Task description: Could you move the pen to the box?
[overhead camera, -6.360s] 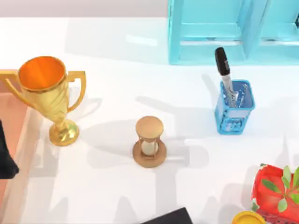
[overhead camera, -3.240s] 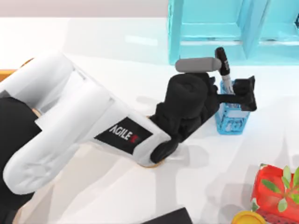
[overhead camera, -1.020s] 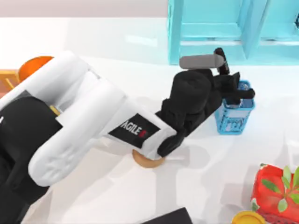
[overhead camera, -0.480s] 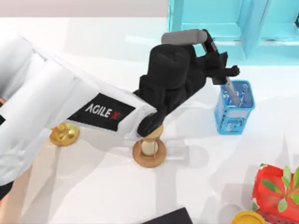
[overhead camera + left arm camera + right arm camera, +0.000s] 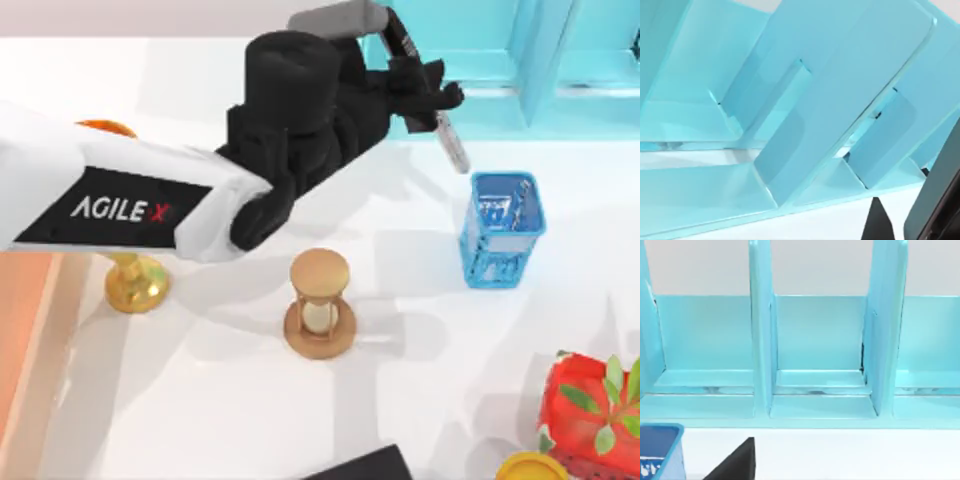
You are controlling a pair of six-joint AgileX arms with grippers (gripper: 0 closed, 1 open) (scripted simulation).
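- The left gripper (image 5: 432,97) hangs above the table just in front of the turquoise shelf unit (image 5: 500,60), its jaws pinching the pen (image 5: 447,138) near the capped end; the grey barrel slants down toward the blue mesh cup (image 5: 500,232), its tip clear of the rim.
- The box (image 5: 25,330) lies at the table's far left edge, well apart from the pen.
- Risk, as I judge it: the pen is held off-centre and tilted, so a quick swing could let it pivot or slip out.
- The path left crosses the gold trophy (image 5: 130,280); a low carry could knock it over.
- Count: one pen, one box, one cup, one trophy, one hourglass, one shelf unit, one red plant pot (image 5: 590,415).
- The right gripper (image 5: 735,462) sits parked, facing the shelf unit.
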